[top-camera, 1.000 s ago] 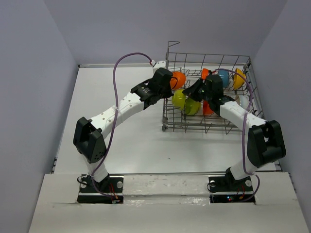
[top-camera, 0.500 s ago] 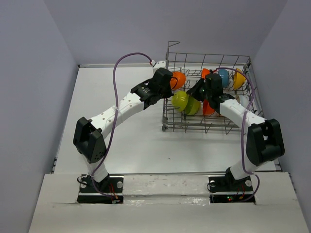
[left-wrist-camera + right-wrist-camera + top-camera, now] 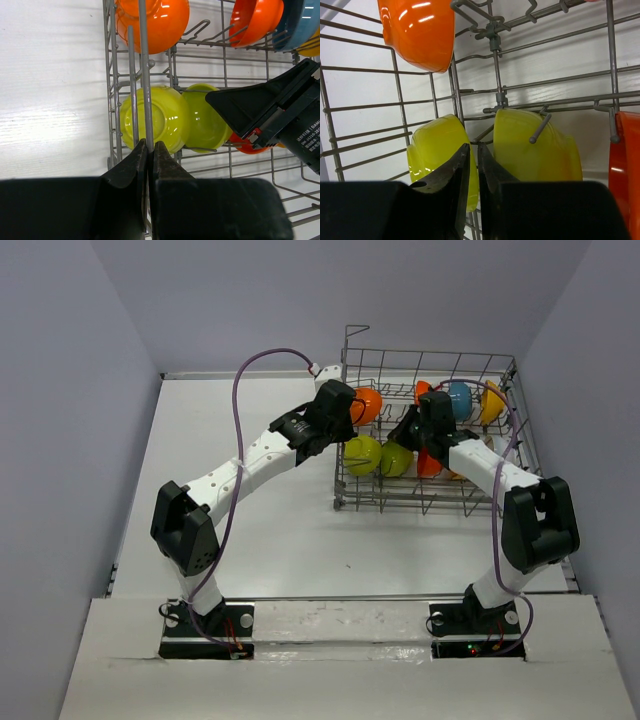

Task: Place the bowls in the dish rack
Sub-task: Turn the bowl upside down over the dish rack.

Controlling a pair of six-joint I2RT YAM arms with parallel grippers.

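Left hand (image 3: 151, 145) is pinching a dish rack (image 3: 144, 75) wire, right hand (image 3: 473, 147) is hovering nearly closed at a lime green bowl (image 3: 437, 150).

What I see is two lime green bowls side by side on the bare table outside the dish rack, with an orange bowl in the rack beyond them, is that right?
Not quite. The two lime green bowls stand side by side inside the dish rack, among its wires, not on the bare table. The left wrist view shows this. The orange bowl is in the rack beyond them, as you said.
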